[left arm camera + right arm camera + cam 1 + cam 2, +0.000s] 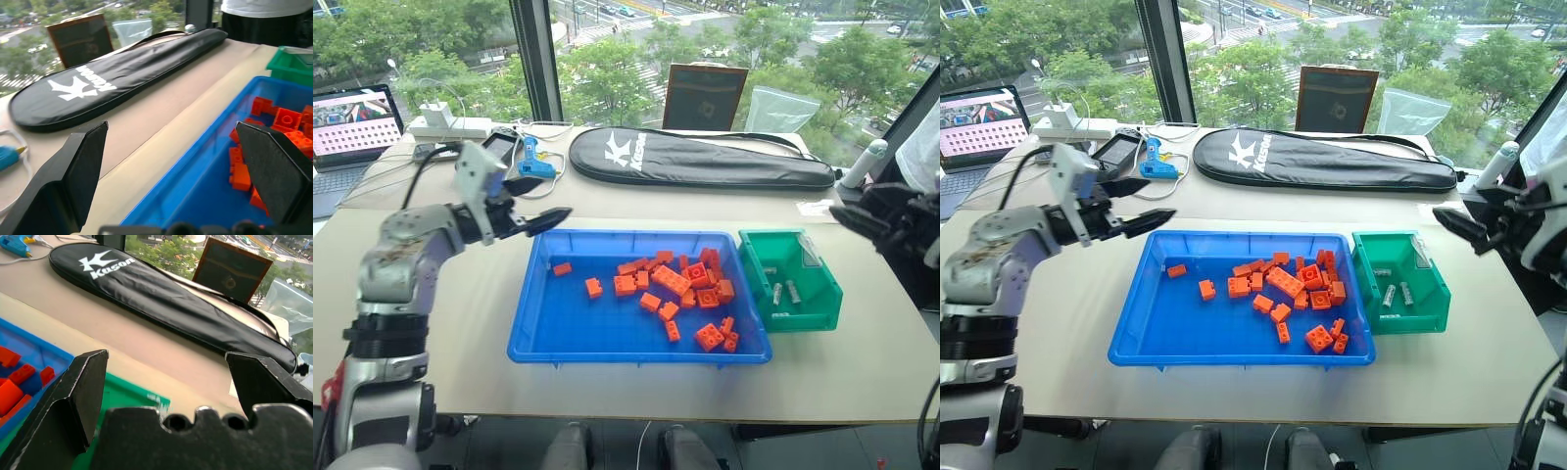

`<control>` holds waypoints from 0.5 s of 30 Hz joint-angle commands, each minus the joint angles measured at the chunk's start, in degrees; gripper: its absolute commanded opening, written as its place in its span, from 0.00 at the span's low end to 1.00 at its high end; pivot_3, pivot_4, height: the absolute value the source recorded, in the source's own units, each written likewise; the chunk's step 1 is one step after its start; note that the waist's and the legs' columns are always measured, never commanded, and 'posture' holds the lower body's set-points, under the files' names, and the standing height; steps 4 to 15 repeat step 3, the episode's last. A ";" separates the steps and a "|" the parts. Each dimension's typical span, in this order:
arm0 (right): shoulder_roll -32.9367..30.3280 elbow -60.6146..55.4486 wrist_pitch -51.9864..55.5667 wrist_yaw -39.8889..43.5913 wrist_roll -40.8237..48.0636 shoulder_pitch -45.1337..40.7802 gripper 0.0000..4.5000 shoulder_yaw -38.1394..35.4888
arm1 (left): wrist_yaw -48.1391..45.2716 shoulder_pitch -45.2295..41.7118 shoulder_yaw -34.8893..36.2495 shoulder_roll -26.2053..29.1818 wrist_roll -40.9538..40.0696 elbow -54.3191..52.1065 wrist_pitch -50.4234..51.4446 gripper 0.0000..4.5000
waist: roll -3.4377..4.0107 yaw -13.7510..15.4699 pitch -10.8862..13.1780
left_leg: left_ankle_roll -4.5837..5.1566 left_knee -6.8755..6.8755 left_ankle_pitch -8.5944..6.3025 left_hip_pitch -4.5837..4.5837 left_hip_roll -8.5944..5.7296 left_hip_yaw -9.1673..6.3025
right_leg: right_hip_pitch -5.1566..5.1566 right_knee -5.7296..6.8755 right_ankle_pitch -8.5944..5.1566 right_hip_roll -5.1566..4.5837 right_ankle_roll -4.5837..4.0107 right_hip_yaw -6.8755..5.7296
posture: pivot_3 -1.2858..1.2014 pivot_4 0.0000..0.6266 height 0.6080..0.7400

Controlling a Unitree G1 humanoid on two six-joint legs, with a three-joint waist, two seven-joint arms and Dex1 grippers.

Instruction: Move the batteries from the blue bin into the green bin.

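While both grippers' fingers gape empty, three batteries (781,291) inside one green bin (822,299).

Both arms reach forward level, left gripper (546,216) and right gripper (1459,230) apparently spread, empty.

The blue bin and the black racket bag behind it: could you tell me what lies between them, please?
Bare tabletop. In the left eye view, nothing lies between the blue bin and the black racket bag.
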 commanded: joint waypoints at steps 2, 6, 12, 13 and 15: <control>3.20 -0.80 -4.48 -3.89 2.33 1.88 0.99 -2.24 | 0.28 5.60 2.31 1.42 -0.56 -3.20 -0.36 1.00 | 0.00 -0.20 0.00 | -0.02 0.00 0.02 0.04 0.02 0.01 | -0.01 0.04 0.00 0.02 -0.01 0.02 | 0.52 0.24 0.95; 3.59 -0.80 -4.97 -4.68 2.20 2.24 0.99 -2.05 | -0.27 5.68 2.52 1.87 -1.35 -2.44 0.71 1.00 | 0.00 -0.20 0.00 | -0.03 0.01 0.02 0.04 0.03 0.00 | 0.01 0.05 0.01 0.03 -0.01 0.00 | 0.52 0.24 0.95; 3.59 -0.80 -4.97 -4.68 2.20 2.24 0.99 -2.05 | -0.27 5.68 2.52 1.87 -1.35 -2.44 0.71 1.00 | 0.00 -0.20 0.00 | -0.03 0.01 0.02 0.04 0.03 0.00 | 0.01 0.05 0.01 0.03 -0.01 0.00 | 0.52 0.24 0.95; 3.59 -0.80 -4.97 -4.68 2.20 2.24 0.99 -2.05 | -0.27 5.68 2.52 1.87 -1.35 -2.44 0.71 1.00 | 0.00 -0.20 0.00 | -0.03 0.01 0.02 0.04 0.03 0.00 | 0.01 0.05 0.01 0.03 -0.01 0.00 | 0.52 0.24 0.95; 3.59 -0.80 -4.97 -4.68 2.20 2.24 0.99 -2.05 | -0.27 5.68 2.52 1.87 -1.35 -2.44 0.71 1.00 | 0.00 -0.20 0.00 | -0.03 0.01 0.02 0.04 0.03 0.00 | 0.01 0.05 0.01 0.03 -0.01 0.00 | 0.52 0.24 0.95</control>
